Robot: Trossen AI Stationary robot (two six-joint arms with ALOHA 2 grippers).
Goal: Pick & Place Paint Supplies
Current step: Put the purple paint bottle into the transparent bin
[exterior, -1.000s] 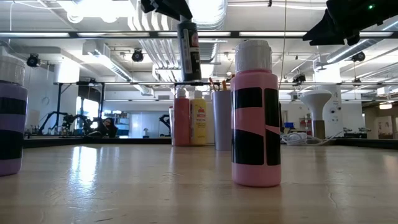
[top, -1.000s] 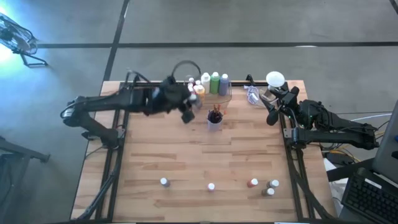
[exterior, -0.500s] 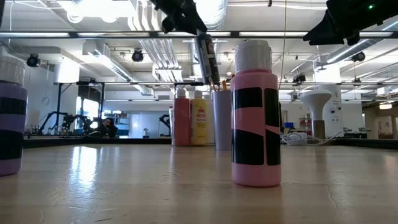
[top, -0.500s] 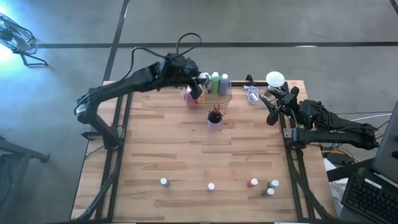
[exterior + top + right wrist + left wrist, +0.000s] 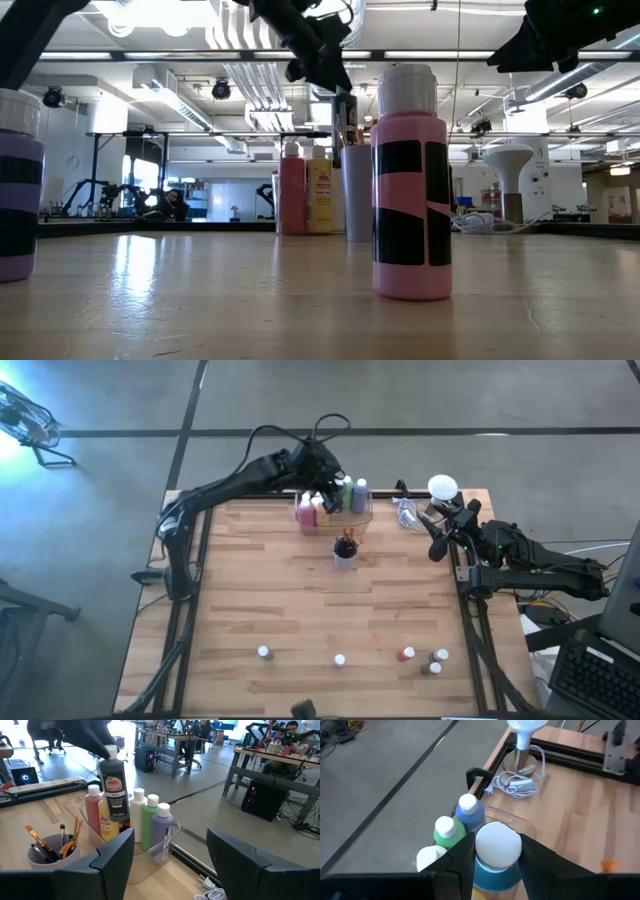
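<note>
A black paint bottle (image 5: 114, 790) with a white cap hangs in the left gripper (image 5: 496, 854), squeezed tight, just above the clear bin (image 5: 161, 851) of tall bottles. The right gripper (image 5: 167, 851) waits open, off to the side.

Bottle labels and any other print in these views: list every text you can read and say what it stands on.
No text reads clearly in any view.
Dark bottle held by the left gripper: red and white label, print blurred.
Yellow bottle in the clear bin: label print too small.
Pink bottle: plain black patches, no words.
Purple bottle: black bands, no words.
Small bottles at the near table edge: only caps show.
</note>
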